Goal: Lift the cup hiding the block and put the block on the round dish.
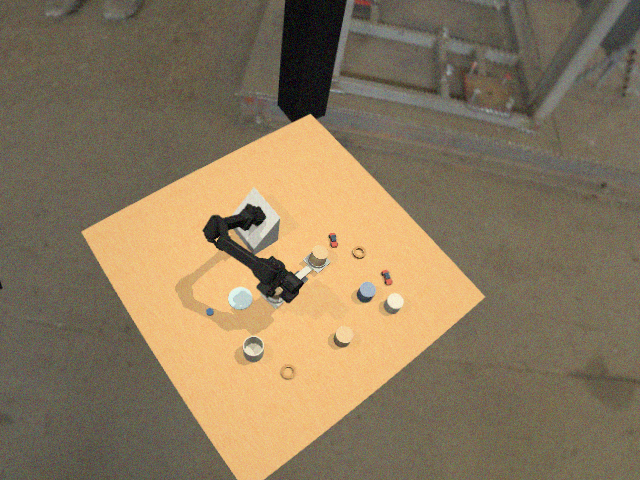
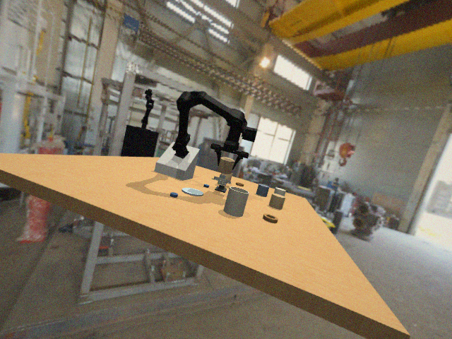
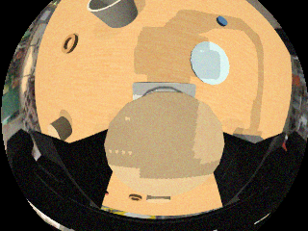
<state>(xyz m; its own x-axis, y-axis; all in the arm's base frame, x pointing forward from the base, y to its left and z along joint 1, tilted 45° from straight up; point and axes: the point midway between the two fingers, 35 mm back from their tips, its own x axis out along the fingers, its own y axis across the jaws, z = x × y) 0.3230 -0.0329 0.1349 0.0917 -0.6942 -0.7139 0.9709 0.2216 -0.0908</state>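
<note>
My gripper (image 1: 283, 290) (image 2: 227, 166) (image 3: 164, 130) is shut on a tan cup. The held cup (image 2: 227, 162) (image 3: 164, 130) is upright, raised above the near end of the balance (image 1: 303, 273) (image 3: 140, 88). The other tan cup (image 1: 318, 255) stands on the balance's far end. The round pale-blue dish (image 1: 240, 298) (image 2: 192, 191) (image 3: 210, 63) lies to the side of the near end, with no cup above it. The hidden block cannot be made out; the held cup and the arm cover much of the near end.
A grey open container (image 1: 253, 349) (image 2: 236, 202) (image 3: 117, 14) stands near the dish. A blue disc (image 1: 209, 311) (image 2: 174, 194) (image 3: 221, 20) lies beyond the dish. Tan (image 1: 343, 336), blue (image 1: 366, 292) and white (image 1: 393, 303) cylinders stand farther out, with two red cars (image 1: 333, 240) (image 1: 386, 277) and brown rings.
</note>
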